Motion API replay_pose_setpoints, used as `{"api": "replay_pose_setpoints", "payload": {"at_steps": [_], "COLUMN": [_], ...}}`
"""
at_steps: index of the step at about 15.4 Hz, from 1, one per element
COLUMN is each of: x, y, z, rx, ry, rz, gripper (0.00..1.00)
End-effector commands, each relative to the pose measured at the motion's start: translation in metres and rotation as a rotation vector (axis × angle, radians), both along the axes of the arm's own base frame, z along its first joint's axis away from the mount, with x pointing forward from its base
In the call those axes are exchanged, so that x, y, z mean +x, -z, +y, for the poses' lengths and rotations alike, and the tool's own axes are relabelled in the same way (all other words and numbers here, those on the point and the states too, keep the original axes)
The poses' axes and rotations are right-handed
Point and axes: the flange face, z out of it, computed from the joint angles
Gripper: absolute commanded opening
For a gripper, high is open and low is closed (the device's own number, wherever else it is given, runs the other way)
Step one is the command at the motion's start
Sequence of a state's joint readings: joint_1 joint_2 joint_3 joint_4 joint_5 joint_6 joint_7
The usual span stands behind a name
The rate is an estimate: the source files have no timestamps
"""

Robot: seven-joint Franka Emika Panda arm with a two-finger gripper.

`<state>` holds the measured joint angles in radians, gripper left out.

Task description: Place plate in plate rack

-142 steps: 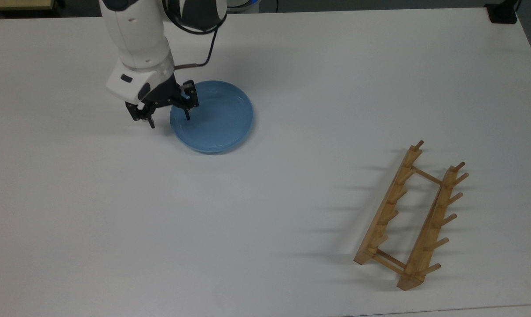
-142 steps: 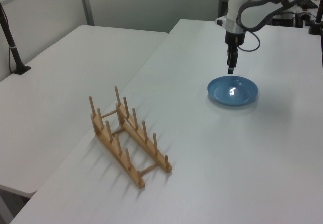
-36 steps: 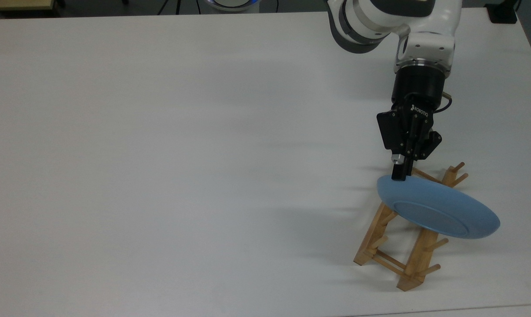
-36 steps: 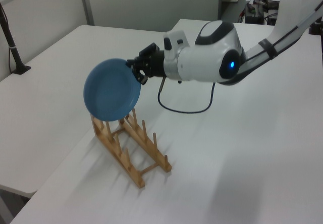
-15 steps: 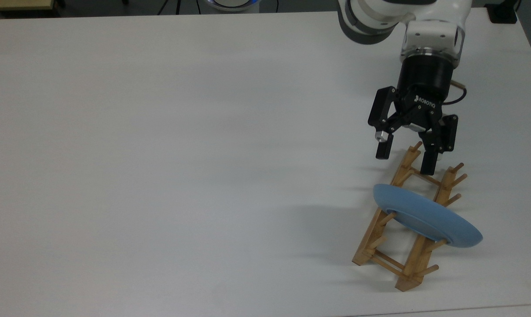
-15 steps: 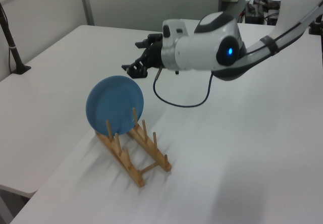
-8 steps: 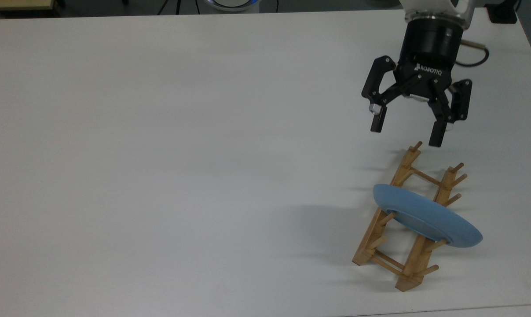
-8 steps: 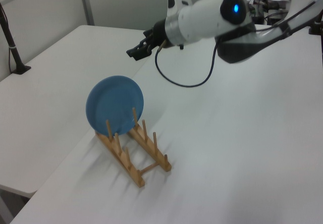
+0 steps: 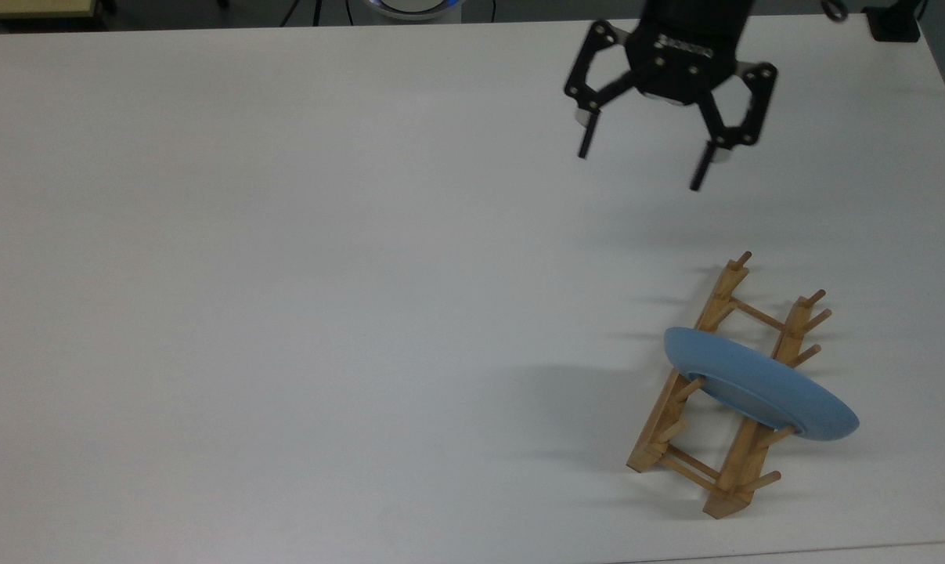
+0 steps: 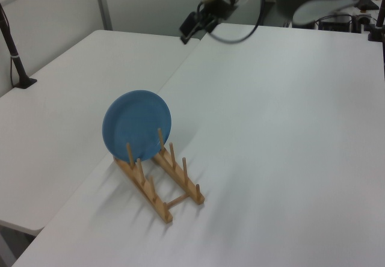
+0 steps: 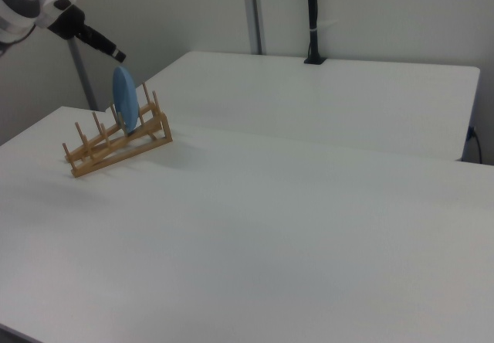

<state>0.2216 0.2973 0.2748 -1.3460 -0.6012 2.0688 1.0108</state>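
We see the desk point(image 9: 284, 313) as the broad white surface under everything, and it carries just one thing: the rack point(image 9: 726, 392), which sits well away from our pincer point(image 9: 640, 160), toward the lower right of the top view. We judge the rack sits flat and square on the desk so that its pegs point up and can brace whatever is slid between them.

The rack holds the plate point(image 9: 758, 384). It stands on edge across both rails, caught between neighbouring pegs and leaning slightly against them; in the left view the plate point(image 10: 137, 124) shows one round face toward the camera, with pegs rising in front of its lower edge. We take it that the pegs keep it upright and the rails stop it rolling. The other slots of the rack are bare.

Our pincer hangs above the desk with its two fingers spread wide and nothing between them, well apart from plate and rack. We read that as the plate being let go to rest on the rack alone, so the task looks done.
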Motion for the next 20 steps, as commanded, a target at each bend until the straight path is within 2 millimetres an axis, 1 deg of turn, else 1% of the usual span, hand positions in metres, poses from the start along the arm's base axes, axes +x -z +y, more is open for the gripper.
{"api": "replay_pose_setpoints", "payload": {"at_steps": [1,2,4,5,7,8,10,12,14,16,18,20], "x": [-0.016,-0.021,-0.032,-0.039,-0.057,-0.066,-0.082,-0.092,-0.099,-0.093,-0.085,-0.084], "y": [-0.004,-0.006,-0.015,-0.021,-0.036,-0.04,-0.04,-0.049,-0.051,-0.047,-0.038,-0.037], "z": [-0.047,-0.058,-0.092,-0.11,-0.152,-0.177,-0.216,-0.252,-0.277,-0.307,-0.319,-0.33], "rx": [0.09,0.109,0.166,0.195,0.235,0.234,0.182,0.172,0.168,0.167,0.158,0.13], "ry": [0.096,0.121,0.15,0.129,0.047,0.002,-0.125,-0.191,-0.231,-0.207,-0.209,-0.253], "rz": [0.182,0.217,0.275,0.314,0.397,0.45,0.57,0.578,0.537,0.476,0.434,0.422], "gripper": [1.0,1.0,1.0,1.0,1.0,1.0,1.0,1.0,1.0,1.0,1.0,1.0]}}
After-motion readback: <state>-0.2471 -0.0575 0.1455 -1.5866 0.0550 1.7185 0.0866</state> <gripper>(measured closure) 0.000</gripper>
